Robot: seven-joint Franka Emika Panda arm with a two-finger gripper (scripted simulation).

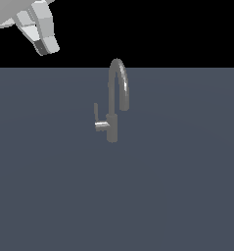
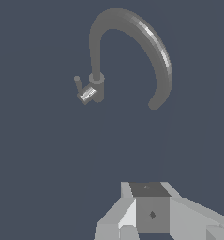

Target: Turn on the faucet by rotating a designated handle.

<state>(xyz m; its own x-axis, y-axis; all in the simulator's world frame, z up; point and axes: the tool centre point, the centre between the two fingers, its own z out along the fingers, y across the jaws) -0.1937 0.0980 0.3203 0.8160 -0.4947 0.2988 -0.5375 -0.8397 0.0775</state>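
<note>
We see the faucet (image 1: pixel 112 122) standing upright mid-desk (image 1: pixel 177 196), its handle (image 1: pixel 96 115) a thin lever rising from a stub on the exterior view's left of the body. The gripper (image 1: pixel 45 46) hangs well apart, high toward that view's left; we cannot tell whether its jaws are apart or together.

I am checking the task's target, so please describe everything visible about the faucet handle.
The handle is a thin, flat grey lever that looks metallic. It stands upright on a short horizontal stub projecting from the faucet body toward the exterior view's left. It is much shorter than the arched spout. Nothing touches it; the gripper is far away.
</note>
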